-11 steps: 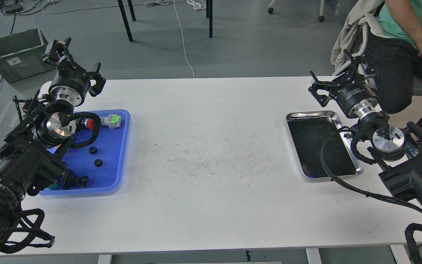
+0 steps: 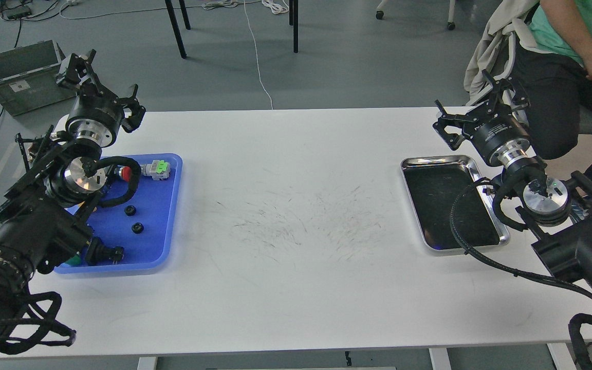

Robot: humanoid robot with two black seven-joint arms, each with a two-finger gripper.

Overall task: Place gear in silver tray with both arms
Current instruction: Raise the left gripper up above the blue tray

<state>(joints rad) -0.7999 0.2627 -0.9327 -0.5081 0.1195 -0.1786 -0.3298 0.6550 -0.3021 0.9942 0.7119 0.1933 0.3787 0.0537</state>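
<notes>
Nearest, the white tabletop (image 2: 296, 288) is bare along its front edge, with faint dark scuff marks across its middle; the two black arms enter at about 8 o'clock and 4 o'clock.

At 9 o'clock a blue plastic tray (image 2: 165, 226) lies flat on the tabletop, partly hidden by the left arm; inside it two small black gear-like wheels, the nearer gear (image 2: 137, 227) and the farther gear (image 2: 130, 210), lie apart from each other on the blue floor; a black knobbed part (image 2: 105, 253) sits near the tray's front rim beside a green piece (image 2: 73, 261); farther in, a grey connector with a green insert (image 2: 155, 169) lies near the back rim, next to a red button (image 2: 126, 173).

At 3 o'clock the silver tray (image 2: 437, 160) lies flat on the tabletop, its dark bottom holding nothing that can be seen; a black cable of the right arm crosses its near right part.

Farther off, the left hand (image 2: 102, 85) hangs above the tabletop's far left corner, fingers spread, holding nothing; the right hand (image 2: 473, 105) hovers beyond the silver tray's far rim, fingers likewise spread and empty.

Beyond the tabletop, a grey crate (image 2: 18, 74) stands on the floor at 10 o'clock; a seated person (image 2: 578, 31) is at 2 o'clock.
</notes>
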